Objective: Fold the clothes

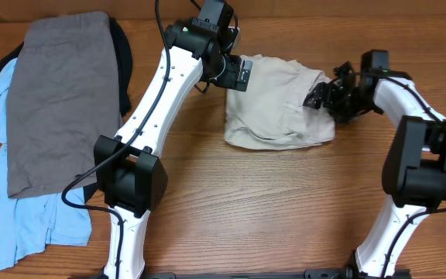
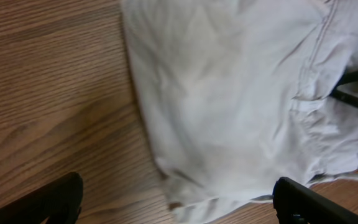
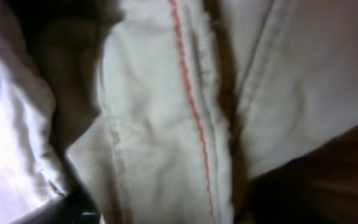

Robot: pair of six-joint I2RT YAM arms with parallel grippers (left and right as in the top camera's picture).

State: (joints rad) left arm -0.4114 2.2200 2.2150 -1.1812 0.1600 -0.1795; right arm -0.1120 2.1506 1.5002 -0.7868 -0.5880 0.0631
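Observation:
The light beige khaki shorts (image 1: 273, 105) lie bunched and partly folded on the wooden table, right of centre. My left gripper (image 1: 242, 74) is at their upper left edge. In the left wrist view its jaws (image 2: 176, 194) are wide open, with a corner of the shorts (image 2: 229, 93) lying between and ahead of them. My right gripper (image 1: 321, 94) is at the shorts' right edge. In the right wrist view the cloth (image 3: 160, 124), with a red-stitched seam, fills the frame between the fingers (image 3: 166, 208), which are closing on it.
A pile of other garments lies at the table's left: a grey one (image 1: 60, 93) on top, a light-blue one (image 1: 22, 217) beneath it and a black one (image 1: 122, 54) showing at the pile's right edge. Bare wood (image 1: 285, 201) lies in front of the shorts.

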